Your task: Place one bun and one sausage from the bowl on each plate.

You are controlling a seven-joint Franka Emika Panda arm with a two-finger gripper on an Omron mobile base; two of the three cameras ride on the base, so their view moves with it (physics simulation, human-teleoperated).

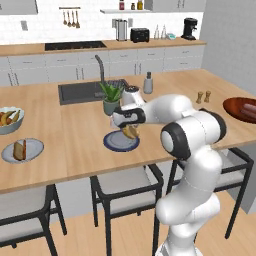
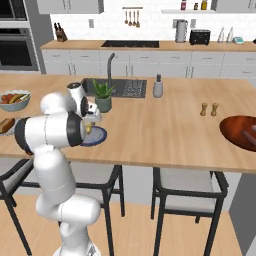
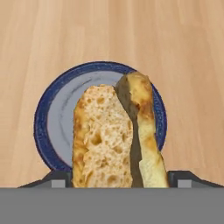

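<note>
My gripper [image 1: 127,126] [image 3: 120,180] is shut on a bun [image 1: 131,132] [image 3: 113,135], golden-brown with a split crumb face, and holds it roughly level over the middle of a blue-grey plate [image 1: 116,143] [image 3: 43,118] [image 2: 99,136] near the counter's front edge. Whether the bun touches the plate I cannot tell. A second plate [image 1: 31,151] at the left carries a bun and a sausage [image 1: 20,149]. The dark red-brown bowl [image 1: 235,106] [image 2: 235,131] lies at the far right with sausages [image 1: 248,111] in it.
A potted plant [image 1: 111,97] stands just behind the gripper, with the sink [image 1: 82,91] and tap beyond. A soap bottle [image 1: 148,83], salt and pepper shakers [image 1: 203,96] and a pale fruit bowl [image 1: 7,120] also stand on the counter. Stools sit under the front edge.
</note>
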